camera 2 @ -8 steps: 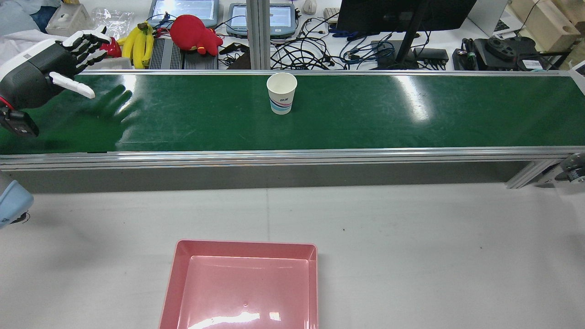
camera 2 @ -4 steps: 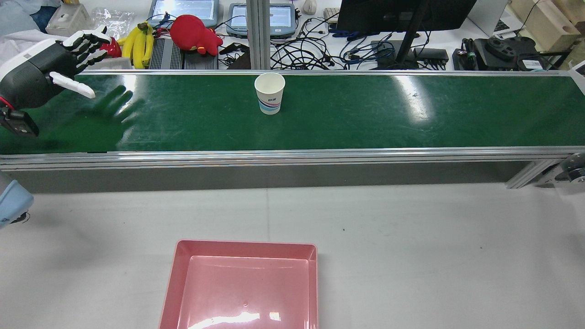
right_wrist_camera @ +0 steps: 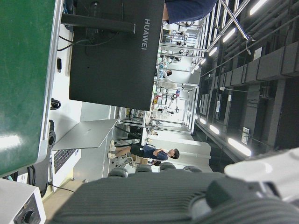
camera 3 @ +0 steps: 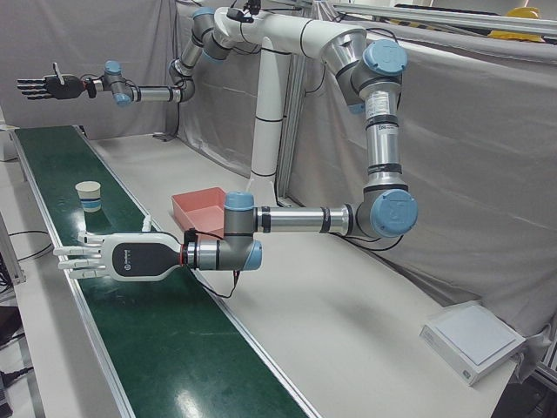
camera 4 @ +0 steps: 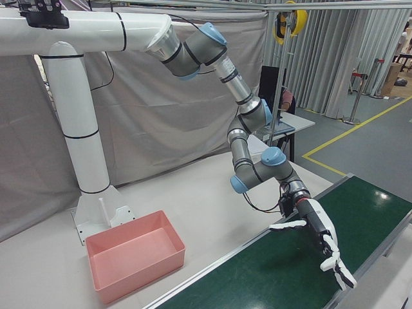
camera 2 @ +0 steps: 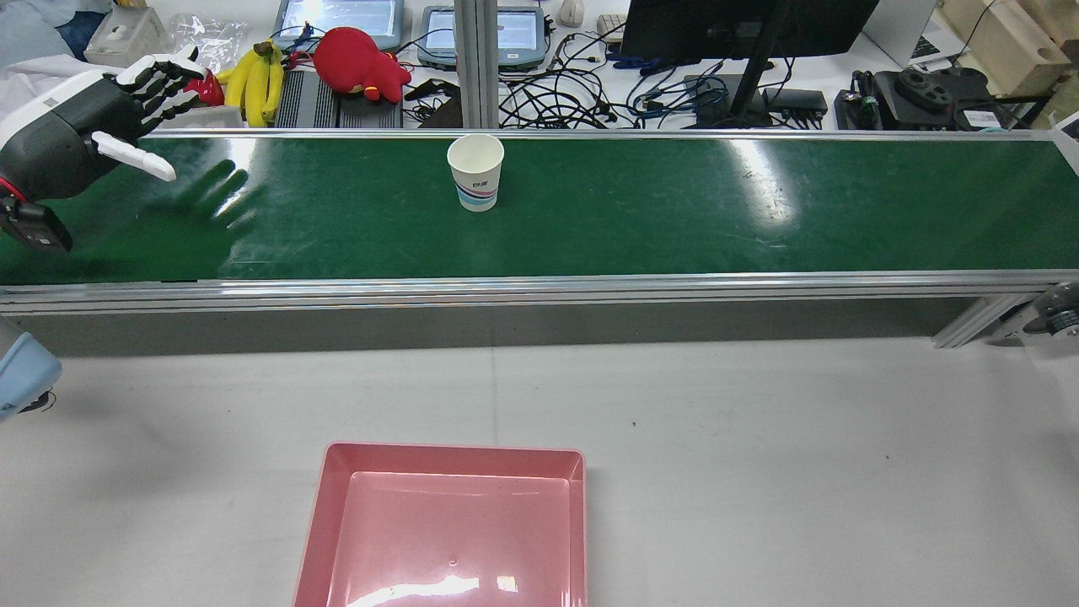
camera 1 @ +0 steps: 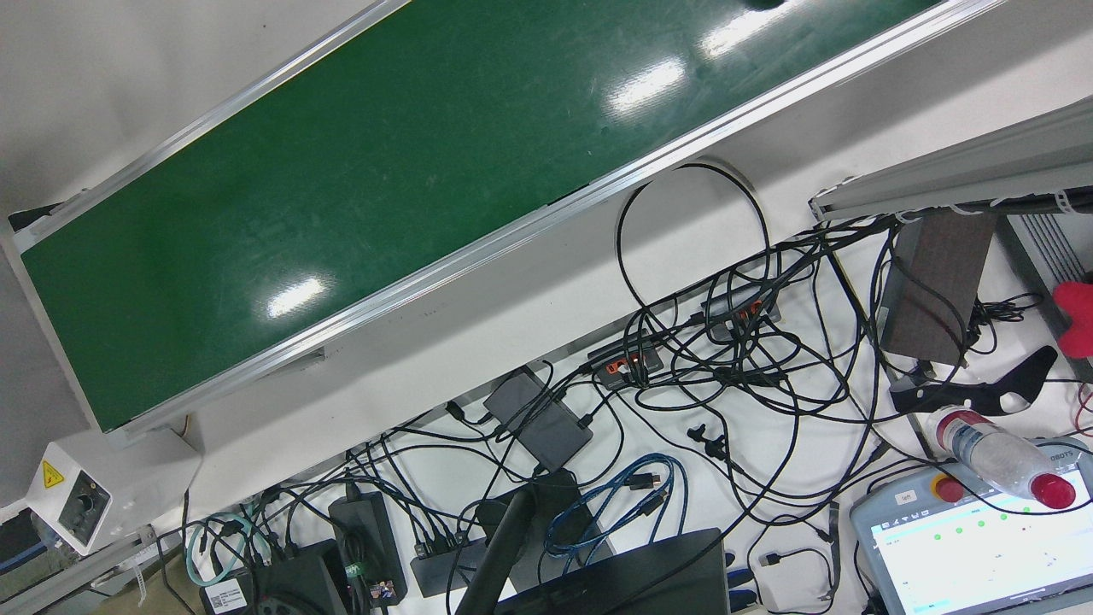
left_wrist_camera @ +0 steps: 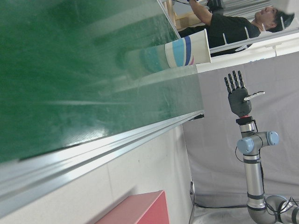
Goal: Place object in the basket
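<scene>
Now waiting on the cup.
Left robot hand (camera 2: 80,135) splayed, empty, parked over belt (camera 2: 674,228) at 9 o'clock; I want paper cup (camera 2: 475,172) upright at 12; basket (camera 2: 447,523) at 6.

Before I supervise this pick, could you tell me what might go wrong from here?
1. The paper cup stands upright and empty on the conveyor belt; the open left hand, off to its side, could tip it instead of grasping it.
2. A firm squeeze could crush its thin wall.
3. The pink basket sits beyond the belt's near rail, so a loosely held cup might drop short.
</scene>
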`<control>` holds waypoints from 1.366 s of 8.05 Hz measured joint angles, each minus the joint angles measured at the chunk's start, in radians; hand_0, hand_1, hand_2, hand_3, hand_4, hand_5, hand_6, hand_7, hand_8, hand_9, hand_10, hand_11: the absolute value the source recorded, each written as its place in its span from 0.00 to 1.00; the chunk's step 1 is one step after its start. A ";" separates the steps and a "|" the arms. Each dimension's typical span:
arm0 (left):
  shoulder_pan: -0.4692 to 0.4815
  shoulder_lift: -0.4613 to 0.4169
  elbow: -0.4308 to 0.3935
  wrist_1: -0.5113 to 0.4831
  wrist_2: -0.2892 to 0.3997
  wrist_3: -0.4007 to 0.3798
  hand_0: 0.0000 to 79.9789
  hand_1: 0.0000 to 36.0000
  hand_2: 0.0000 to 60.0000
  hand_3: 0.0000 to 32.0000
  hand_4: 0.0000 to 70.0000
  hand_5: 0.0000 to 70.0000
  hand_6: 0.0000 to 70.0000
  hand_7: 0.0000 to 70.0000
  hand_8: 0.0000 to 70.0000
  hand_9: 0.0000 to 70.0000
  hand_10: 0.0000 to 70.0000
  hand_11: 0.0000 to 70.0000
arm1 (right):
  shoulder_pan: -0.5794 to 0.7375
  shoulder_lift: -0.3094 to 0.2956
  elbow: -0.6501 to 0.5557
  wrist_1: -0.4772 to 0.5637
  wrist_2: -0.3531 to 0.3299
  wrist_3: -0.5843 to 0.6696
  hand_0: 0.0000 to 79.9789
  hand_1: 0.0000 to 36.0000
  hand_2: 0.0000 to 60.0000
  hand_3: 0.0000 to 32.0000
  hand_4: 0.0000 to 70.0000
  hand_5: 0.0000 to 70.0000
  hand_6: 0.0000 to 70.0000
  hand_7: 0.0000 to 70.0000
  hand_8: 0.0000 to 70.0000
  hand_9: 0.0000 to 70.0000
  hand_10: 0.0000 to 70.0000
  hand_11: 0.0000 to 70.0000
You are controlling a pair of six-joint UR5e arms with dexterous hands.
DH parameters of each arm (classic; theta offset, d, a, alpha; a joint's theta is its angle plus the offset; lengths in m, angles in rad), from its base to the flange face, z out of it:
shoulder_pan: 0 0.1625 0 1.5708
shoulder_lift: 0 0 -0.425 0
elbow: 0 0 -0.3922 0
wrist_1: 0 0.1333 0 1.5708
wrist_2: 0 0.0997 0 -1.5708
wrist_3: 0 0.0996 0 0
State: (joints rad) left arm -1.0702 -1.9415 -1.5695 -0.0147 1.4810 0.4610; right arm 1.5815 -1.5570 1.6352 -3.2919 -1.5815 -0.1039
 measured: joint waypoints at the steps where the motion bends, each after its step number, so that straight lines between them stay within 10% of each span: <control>1: 0.000 -0.001 -0.001 0.001 0.000 0.000 0.69 0.34 0.00 0.16 0.00 0.60 0.02 0.01 0.00 0.00 0.05 0.10 | 0.000 0.000 0.000 -0.001 0.000 0.000 0.00 0.00 0.00 0.00 0.00 0.00 0.00 0.00 0.00 0.00 0.00 0.00; 11: -0.001 -0.004 -0.031 0.012 0.001 -0.002 0.69 0.34 0.00 0.16 0.00 0.60 0.02 0.01 0.00 0.00 0.05 0.10 | 0.000 0.000 0.000 0.000 0.000 0.001 0.00 0.00 0.00 0.00 0.00 0.00 0.00 0.00 0.00 0.00 0.00 0.00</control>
State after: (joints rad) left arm -1.0712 -1.9451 -1.6002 -0.0024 1.4818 0.4587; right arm 1.5815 -1.5570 1.6352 -3.2919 -1.5816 -0.1034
